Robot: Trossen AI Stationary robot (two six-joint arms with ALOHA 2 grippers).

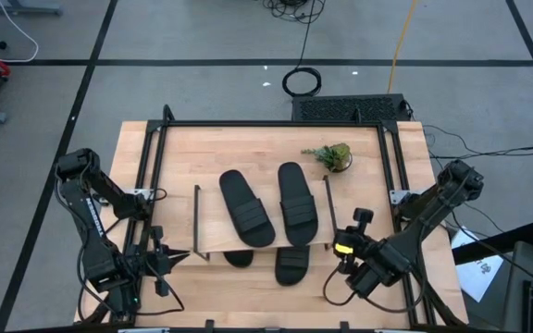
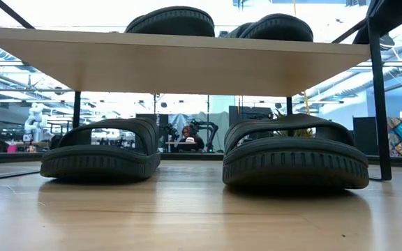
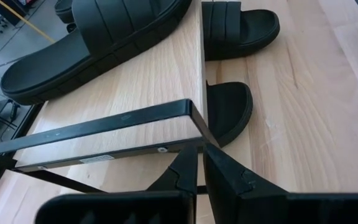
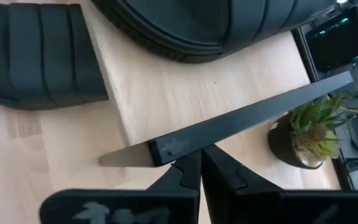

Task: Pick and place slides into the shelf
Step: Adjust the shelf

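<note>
The shelf (image 1: pixel 211 222) stands mid-table with a light top board (image 2: pixel 187 63) and black wire sides. Two black slides (image 1: pixel 246 207) (image 1: pixel 297 203) lie side by side on the board. Two more (image 1: pixel 239 257) (image 1: pixel 292 264) rest on the tabletop under it, their ends poking out at the near edge (image 2: pixel 100 157) (image 2: pixel 295 157). My left gripper (image 1: pixel 176 260) (image 3: pixel 199 165) is shut, close by the shelf's near left corner bar (image 3: pixel 123 118). My right gripper (image 1: pixel 339 246) (image 4: pixel 201 168) is shut, close by the near right corner bar (image 4: pixel 247 121). Neither holds anything.
A small potted plant (image 1: pixel 333 155) (image 4: pixel 303 137) stands on the table beyond the shelf's far right corner. A black tube frame (image 1: pixel 276 124) borders the tabletop. Bare wood lies left and right of the shelf and along the near edge.
</note>
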